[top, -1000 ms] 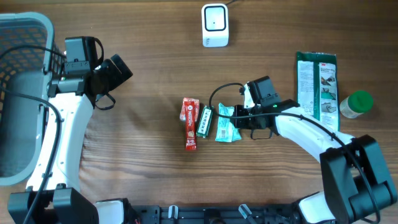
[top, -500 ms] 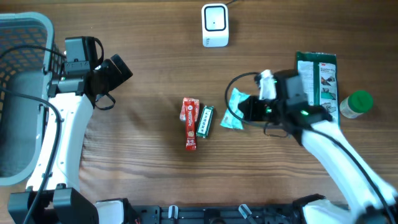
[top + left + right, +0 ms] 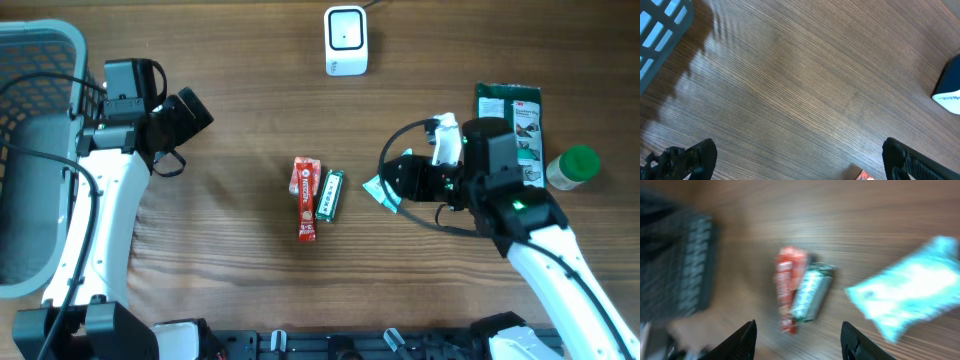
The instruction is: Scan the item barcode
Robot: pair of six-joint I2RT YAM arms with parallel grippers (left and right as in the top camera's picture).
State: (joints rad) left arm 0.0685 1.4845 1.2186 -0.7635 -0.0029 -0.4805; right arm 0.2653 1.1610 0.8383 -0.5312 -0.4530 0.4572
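A second ago the right claw (image 3: 799, 330) was clamped on the crinkled teal plastic packet (image 3: 910, 297) beside the slim green gum pack (image 3: 329, 194). It then carried the packet off toward 3 o'clock. Now its fingers stand apart with nothing between them. The packet is loose at the claw's tip, at 5 o'clock from the white box-shaped scanner (image 3: 345, 40). Whether it has landed on the wooden desk (image 3: 230, 250) I cannot tell.

The scan looks undone, and a fresh grasp is probably needed.

The packet is teal with pale print, wrinkled and motion-blurred, with no barcode legible. The left claw (image 3: 797, 150) gapes wide and empty at 9 o'clock.
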